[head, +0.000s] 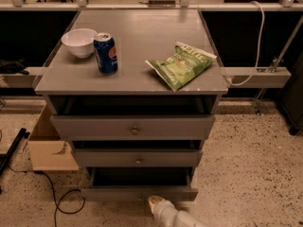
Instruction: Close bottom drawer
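Observation:
The bottom drawer (pixel 139 193) is the lowest of three grey drawers in a grey cabinet. It stands pulled out toward me, with its dark inside showing above its slim front panel. Its knob is hidden. My gripper (pixel 154 204) is a pale tip at the bottom edge of the view, just in front of the panel's middle and touching or nearly touching it. Above it are the middle drawer (pixel 138 158) and the top drawer (pixel 134 126), both slightly out.
On the cabinet top (pixel 142 46) are a white bowl (pixel 79 41), a blue soda can (pixel 105 53) and a green chip bag (pixel 182 64). A cardboard box (pixel 47 145) and a black cable (pixel 57 197) lie on the floor at left. A white cable (pixel 258 37) hangs at right.

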Motion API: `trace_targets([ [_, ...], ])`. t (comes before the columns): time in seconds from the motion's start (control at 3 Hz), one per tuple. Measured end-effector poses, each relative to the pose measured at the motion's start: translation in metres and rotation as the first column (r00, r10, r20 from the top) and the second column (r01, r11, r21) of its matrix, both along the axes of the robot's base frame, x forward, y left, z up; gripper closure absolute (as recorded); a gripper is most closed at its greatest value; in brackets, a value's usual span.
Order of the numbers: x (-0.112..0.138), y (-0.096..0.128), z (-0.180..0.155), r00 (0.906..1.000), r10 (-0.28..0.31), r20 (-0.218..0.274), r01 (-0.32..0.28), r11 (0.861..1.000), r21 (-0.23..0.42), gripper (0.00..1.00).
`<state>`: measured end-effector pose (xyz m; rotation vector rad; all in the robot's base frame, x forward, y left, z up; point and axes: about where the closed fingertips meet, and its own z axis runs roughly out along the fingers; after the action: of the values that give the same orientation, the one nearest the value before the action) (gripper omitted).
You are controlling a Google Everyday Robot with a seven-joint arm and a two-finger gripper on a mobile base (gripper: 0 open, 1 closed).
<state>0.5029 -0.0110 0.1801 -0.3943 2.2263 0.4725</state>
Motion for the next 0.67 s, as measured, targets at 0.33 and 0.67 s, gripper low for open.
trace_targets([
  [0.33,0.028,0.017,0.005,0.9994,-0.019,0.027,0.019,1.000,-0.004,1.00],
  [0.67,0.051,0.026,0.013,0.9974,-0.041,0.060,0.041,0.999,0.003,1.00],
])
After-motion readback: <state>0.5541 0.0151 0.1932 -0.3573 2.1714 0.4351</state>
